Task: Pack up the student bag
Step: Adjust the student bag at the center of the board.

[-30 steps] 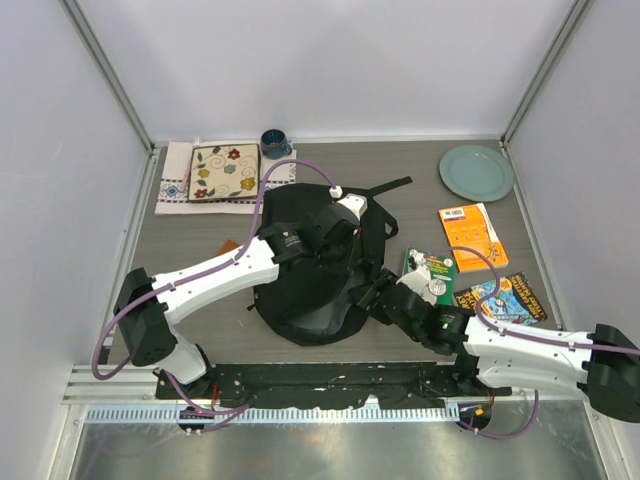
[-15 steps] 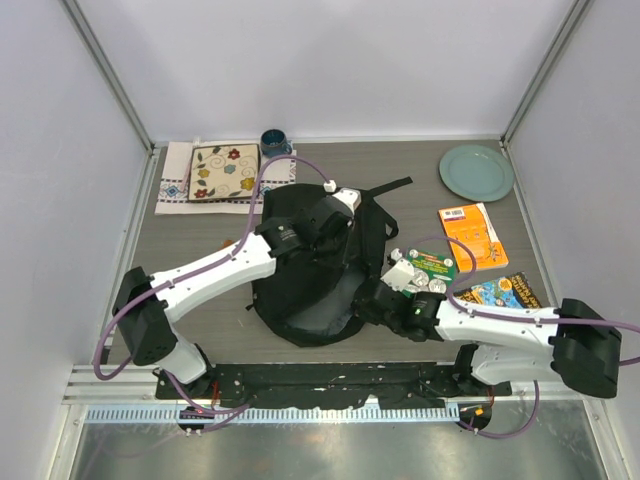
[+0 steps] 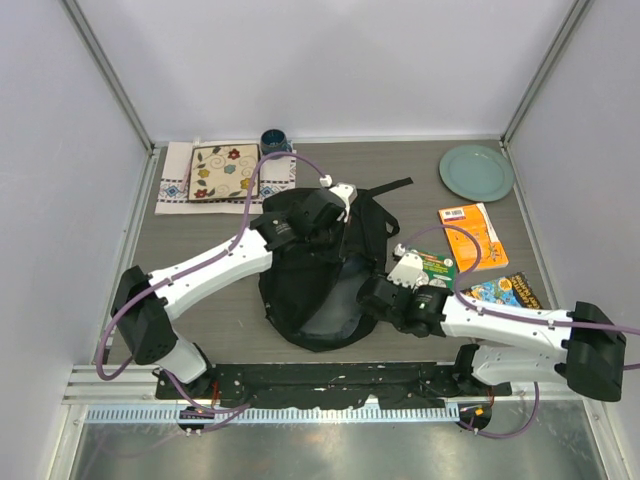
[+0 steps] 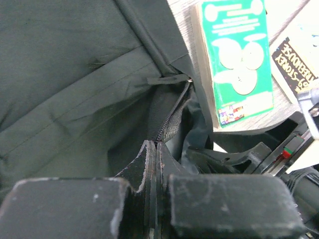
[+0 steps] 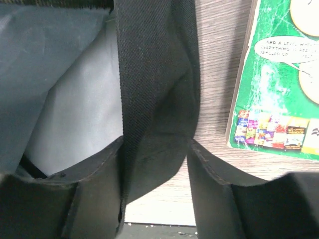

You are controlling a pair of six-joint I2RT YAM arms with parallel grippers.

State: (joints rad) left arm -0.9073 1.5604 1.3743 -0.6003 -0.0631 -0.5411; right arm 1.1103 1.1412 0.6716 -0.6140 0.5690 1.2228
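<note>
The student bag is a black backpack lying mid-table, its mouth gaping so grey lining shows. My left gripper hangs over the bag's upper part. In the left wrist view its fingers are pressed together on the bag's zip edge. My right gripper is at the bag's right edge. Its jaws stand apart around a black woven strap that runs down between the fingertips.
A green book lies just right of the bag, close to the right gripper. An orange book, a dark comic and a teal plate lie farther right. A patterned tile on a cloth and a blue mug sit back left.
The left gripper has moved slightly back-left with the bag's edge, widening the mouth. The right arm turned and shifted slightly at the bag's strap.
</note>
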